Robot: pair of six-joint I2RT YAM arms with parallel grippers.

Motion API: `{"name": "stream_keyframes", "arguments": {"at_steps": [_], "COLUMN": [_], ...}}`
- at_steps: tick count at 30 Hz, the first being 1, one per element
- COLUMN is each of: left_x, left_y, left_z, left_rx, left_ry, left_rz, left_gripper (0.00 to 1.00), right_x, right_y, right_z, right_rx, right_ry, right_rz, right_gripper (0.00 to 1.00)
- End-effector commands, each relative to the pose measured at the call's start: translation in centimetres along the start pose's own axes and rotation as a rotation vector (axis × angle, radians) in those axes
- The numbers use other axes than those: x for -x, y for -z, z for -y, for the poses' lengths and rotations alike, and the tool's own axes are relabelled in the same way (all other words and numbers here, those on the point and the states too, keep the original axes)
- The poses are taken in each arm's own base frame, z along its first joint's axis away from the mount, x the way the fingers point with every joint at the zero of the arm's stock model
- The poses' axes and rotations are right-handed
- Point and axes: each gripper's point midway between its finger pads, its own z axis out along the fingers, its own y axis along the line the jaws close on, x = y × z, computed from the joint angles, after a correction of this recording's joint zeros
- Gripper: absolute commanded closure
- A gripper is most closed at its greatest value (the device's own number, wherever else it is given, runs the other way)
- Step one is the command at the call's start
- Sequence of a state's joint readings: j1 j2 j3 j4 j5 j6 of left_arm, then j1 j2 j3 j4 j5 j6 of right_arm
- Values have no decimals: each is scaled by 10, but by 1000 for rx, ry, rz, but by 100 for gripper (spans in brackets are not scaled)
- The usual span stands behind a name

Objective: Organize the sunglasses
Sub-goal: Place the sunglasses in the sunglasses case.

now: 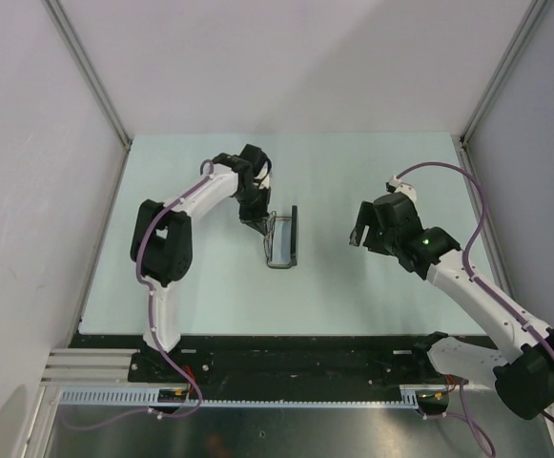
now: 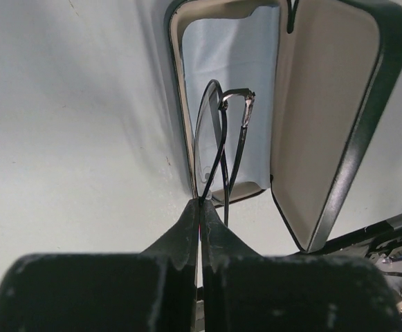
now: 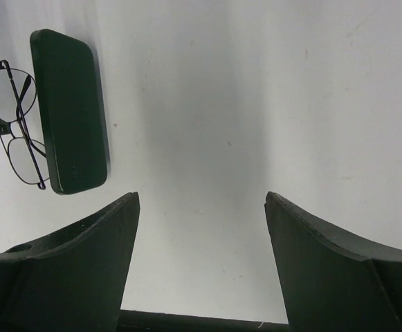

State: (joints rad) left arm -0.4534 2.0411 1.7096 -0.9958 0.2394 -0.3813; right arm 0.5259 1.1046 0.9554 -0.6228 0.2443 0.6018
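The black oblong case lies open in the middle of the table, its lid standing on edge. My left gripper is shut on the thin dark wire-frame sunglasses and holds them by the bridge, folded and upright, over the case's open tray. A pale blue cloth lines the tray. The cream inside of the lid is to the right. In the right wrist view the sunglasses hang just left of the lid's dark outside. My right gripper is open and empty, to the right of the case.
The pale table is walled by white panels with metal posts at the back corners. A black strip and cable rail run along the near edge by the arm bases.
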Motion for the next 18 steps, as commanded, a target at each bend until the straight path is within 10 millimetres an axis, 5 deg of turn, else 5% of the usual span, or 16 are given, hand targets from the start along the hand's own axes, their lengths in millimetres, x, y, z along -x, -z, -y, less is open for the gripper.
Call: {"name": "stream_keyframes", "arguments": {"at_steps": [1, 18], "left_x": [7, 12], "left_y": [3, -8], "left_z": [7, -6], "left_rx": [-5, 64], "left_ry": [-13, -1], "left_rz": [2, -23], "left_gripper": [100, 100], "right_x": [7, 1], "right_y": [3, -3], "right_z": [-1, 12], "right_rx": [32, 21], "right_ry": [-23, -47], "right_rz": [33, 15], "right_gripper": [22, 22]}}
